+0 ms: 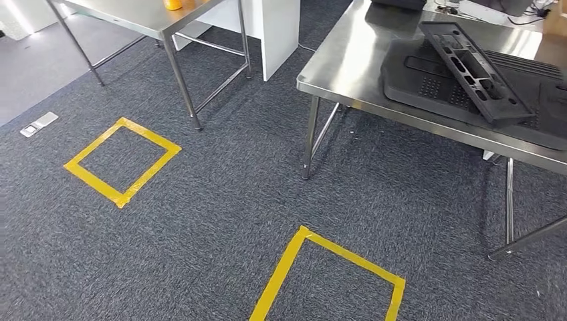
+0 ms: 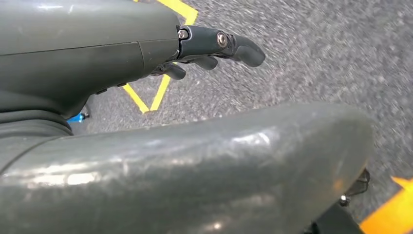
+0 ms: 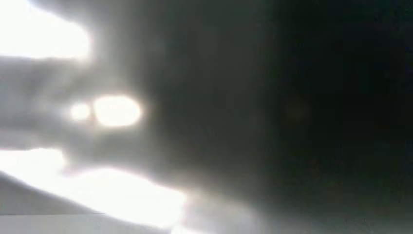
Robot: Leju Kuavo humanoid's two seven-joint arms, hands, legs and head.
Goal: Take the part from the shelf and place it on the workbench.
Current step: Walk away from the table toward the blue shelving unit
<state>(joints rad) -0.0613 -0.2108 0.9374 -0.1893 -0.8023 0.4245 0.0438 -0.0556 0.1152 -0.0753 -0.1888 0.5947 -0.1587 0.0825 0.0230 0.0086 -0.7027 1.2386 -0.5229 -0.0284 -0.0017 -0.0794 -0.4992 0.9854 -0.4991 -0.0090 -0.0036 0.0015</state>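
Note:
A long black slotted part [image 1: 476, 72] lies tilted across a larger black moulded part [image 1: 418, 85] on the steel workbench [image 1: 354, 60] at the right. What holds its raised end is out of sight. My left hand [image 2: 122, 53] hangs over the grey carpet with its dark fingers [image 2: 236, 46] stretched out and nothing in them. The right wrist view is a dark blur with bright patches. A dark surface sits very close to the lens there, and the right hand's state cannot be made out.
A second steel table [image 1: 134, 17] with an orange object [image 1: 172, 4] stands at the back left, beside a white cabinet [image 1: 277, 33]. Two yellow tape squares [image 1: 124, 160] [image 1: 327, 274] mark the carpet. A metal floor plate [image 1: 38, 124] lies at the left.

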